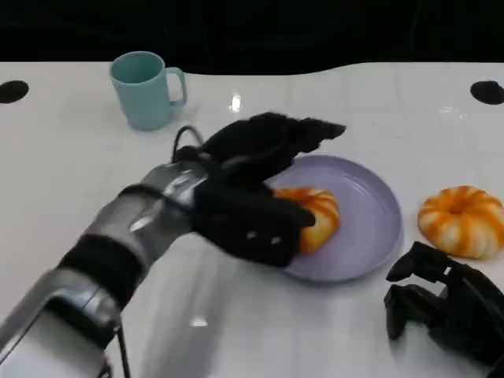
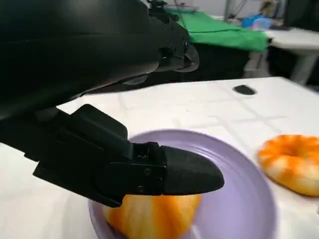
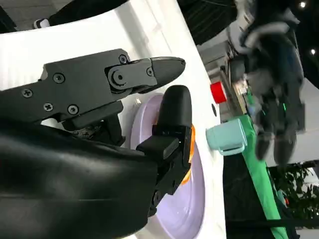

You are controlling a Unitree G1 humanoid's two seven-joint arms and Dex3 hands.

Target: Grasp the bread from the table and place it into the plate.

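Observation:
An orange-and-white ring-shaped bread (image 1: 319, 216) lies in the lavender plate (image 1: 370, 213) at the table's middle. My left hand (image 1: 252, 189) hovers over the plate's left side and covers part of that bread. Its fingers are spread wide, the long ones reaching well above the bread. In the left wrist view the thumb (image 2: 169, 172) sits just over the bread (image 2: 154, 214) on the plate (image 2: 239, 199). A second bread (image 1: 463, 220) lies on the table right of the plate. My right hand (image 1: 441, 307) rests low at the front right, holding nothing.
A teal cup (image 1: 146, 88) stands at the back left of the white table. Two black round marks (image 1: 12, 90) sit at the table's far corners. The right wrist view shows the cup (image 3: 227, 137) beyond the plate (image 3: 184, 209).

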